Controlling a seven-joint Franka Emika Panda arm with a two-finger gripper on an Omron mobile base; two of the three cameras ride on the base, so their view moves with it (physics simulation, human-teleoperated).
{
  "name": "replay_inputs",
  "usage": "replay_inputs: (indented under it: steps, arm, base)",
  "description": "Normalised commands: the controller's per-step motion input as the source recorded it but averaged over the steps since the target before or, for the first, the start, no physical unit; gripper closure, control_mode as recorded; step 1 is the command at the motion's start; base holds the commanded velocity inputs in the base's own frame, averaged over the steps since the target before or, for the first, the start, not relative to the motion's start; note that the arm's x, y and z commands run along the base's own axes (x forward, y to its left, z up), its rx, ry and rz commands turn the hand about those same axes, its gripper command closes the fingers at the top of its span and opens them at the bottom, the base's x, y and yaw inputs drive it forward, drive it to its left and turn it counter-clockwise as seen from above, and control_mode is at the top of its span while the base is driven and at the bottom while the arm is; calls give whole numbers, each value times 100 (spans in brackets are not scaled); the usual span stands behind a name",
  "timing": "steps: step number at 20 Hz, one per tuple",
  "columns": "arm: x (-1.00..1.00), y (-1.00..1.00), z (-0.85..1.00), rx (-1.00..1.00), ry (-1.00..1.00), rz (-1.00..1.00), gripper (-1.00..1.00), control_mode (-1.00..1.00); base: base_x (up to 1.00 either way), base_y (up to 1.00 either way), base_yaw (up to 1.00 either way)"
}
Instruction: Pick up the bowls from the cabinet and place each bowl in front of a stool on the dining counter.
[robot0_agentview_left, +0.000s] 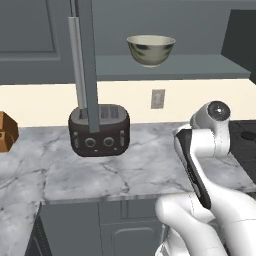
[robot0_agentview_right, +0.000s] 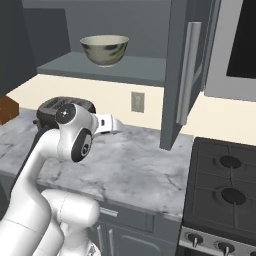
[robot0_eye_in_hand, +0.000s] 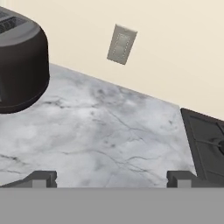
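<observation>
While the tool (robot0_eye_in_hand: 111, 178) is hanging with its jaws spread wide and holding nothing above the marble bench (robot0_agentview_left: 125, 170), the toaster (robot0_agentview_left: 99, 130) is standing toward the bench's back edge; farther up, the cream bowl (robot0_agentview_left: 150, 49) is sitting on the cabinet shelf (robot0_agentview_left: 200, 67) near its front edge, looking glossy, rigid, breakable, likely slippery; pinching the rim wall seems safest

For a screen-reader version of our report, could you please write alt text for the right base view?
A cream bowl with olive-grey mottling sits on the grey shelf of an open dark wall cabinet, above a marble worktop. The white robot arm rises at lower left in front of a dark toaster; a wall outlet and a black stove lie to the right.
</observation>
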Motion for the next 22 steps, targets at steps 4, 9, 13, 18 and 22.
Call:
replay_inputs:
  steps: [4,9,13,18,22]
  arm:
    - [0,9,9,-1,0,0,-100,-100]
    - [0,14,37,-2,0,-1,-100,-100]
    - [-5,12,72,24,-2,0,-100,-100]
    - [-2,7,71,38,-1,-5,-100,-100]
    - [-20,43,57,33,-17,-25,-100,-100]
  base:
    - [0,3,0]
    - [0,0,0]
    - [0,0,0]
    - [0,0,0]
    - [0,0,0]
